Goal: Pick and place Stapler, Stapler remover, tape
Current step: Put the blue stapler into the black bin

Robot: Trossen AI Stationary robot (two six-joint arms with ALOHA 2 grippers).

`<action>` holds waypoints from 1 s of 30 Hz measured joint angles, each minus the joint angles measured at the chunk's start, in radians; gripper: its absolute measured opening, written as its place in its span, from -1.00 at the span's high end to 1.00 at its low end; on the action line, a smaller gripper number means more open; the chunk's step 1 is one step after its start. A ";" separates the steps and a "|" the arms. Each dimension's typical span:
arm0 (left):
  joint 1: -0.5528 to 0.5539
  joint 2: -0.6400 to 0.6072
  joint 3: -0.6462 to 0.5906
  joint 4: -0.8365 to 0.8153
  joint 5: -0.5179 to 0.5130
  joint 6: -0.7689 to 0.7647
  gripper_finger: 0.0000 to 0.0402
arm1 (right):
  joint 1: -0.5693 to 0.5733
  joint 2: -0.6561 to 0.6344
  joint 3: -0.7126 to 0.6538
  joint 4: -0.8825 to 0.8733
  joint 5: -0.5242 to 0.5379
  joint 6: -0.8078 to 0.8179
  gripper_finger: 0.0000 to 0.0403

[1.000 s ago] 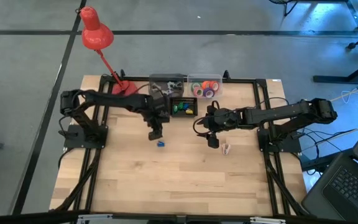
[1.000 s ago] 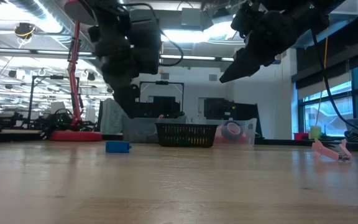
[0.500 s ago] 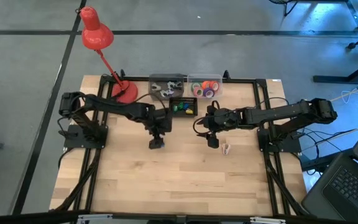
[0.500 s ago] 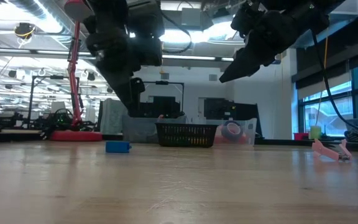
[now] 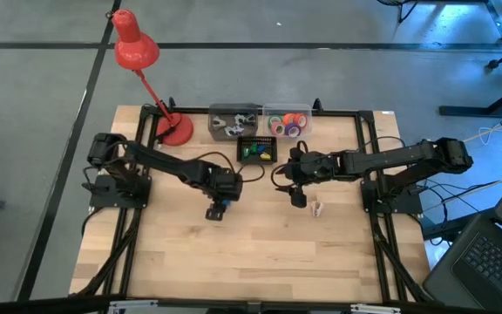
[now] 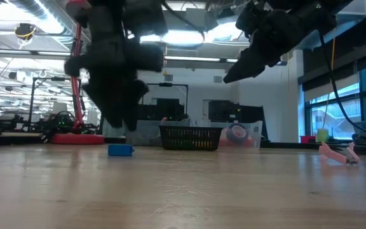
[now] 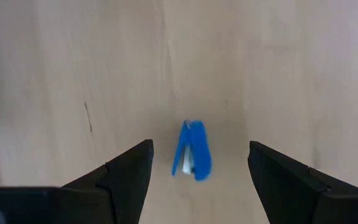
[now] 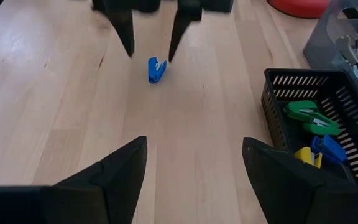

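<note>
Left wrist view: blue stapler (image 7: 191,150) on bare wood, between spread fingers (image 7: 129,171) of left gripper (image 7: 197,177), untouched; right gripper (image 8: 191,165) hovers apart, fingers wide, holding nothing; no legible writing

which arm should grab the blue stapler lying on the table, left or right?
Left. Its tool is open and sits right over the blue stapler, fingers either side. The right tool is also open but farther off, near the black basket.
</note>
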 joint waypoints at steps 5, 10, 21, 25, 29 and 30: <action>0.000 0.101 0.000 0.009 -0.062 0.023 -0.26 | 0.000 0.000 0.000 0.005 0.000 0.000 -0.32; 0.005 0.172 0.009 0.005 -0.080 0.016 -0.20 | 0.000 0.000 0.000 0.008 0.000 -0.004 -0.32; 0.009 0.071 -0.005 -0.028 -0.121 0.042 0.81 | 0.000 0.000 0.000 0.023 0.000 -0.007 -0.32; 0.037 -0.015 0.000 -0.020 -0.226 0.090 0.81 | 0.000 0.000 0.000 0.026 0.000 -0.008 -0.32; 0.102 -0.090 0.017 0.055 -0.316 0.179 0.81 | 0.000 0.000 0.000 0.033 0.013 -0.015 -0.32; 0.131 -0.102 0.020 0.100 -0.324 0.205 0.81 | 0.000 0.000 0.000 0.039 0.019 -0.021 -0.32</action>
